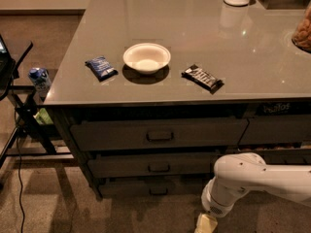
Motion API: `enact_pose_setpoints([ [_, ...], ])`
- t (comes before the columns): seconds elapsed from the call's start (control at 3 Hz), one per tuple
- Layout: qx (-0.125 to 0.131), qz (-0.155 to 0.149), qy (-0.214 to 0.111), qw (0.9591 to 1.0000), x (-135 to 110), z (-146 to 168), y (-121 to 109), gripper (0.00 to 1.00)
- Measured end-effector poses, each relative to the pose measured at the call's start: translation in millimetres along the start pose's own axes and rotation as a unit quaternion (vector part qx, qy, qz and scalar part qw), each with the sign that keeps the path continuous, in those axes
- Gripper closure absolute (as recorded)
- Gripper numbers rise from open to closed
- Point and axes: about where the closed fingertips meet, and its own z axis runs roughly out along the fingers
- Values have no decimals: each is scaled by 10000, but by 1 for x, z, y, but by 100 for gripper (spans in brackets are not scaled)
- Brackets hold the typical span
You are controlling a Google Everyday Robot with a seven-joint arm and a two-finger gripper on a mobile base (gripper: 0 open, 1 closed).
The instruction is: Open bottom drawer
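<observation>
1. Since the gripper (206, 223) sits low by the floor, right of the bottom drawer (127, 187) (gripper open or closed? can't tell), I'd worry it hooks the middle drawer (121, 167) just above instead.
2. Bottom drawer's lowest in the stack and looks shut. Its long axis runs left-right, front facing us.

Arm: the white arm (274, 178) enters from the right edge of the view at about 4 o'clock and lies roughly level, reaching leftward.
Elbow: a rounded white elbow (238, 169) sits at about 5 o'clock, where the limb bends downward.
Wrist: a short white wrist (217, 202) hangs below that bend, tilted toward 7 o'clock.
Gripper: the pale yellowish gripper (205, 223) sits at the bottom edge near 5 o'clock, pointing down and partly cut off.
</observation>
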Motion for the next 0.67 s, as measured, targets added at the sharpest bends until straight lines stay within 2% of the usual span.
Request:
enact_pose_setpoints([
  [0.33,-67,89,134,9998,5,17,-7,0],
  [0.67,-31,263,322,9991,6,68,-51,0],
])
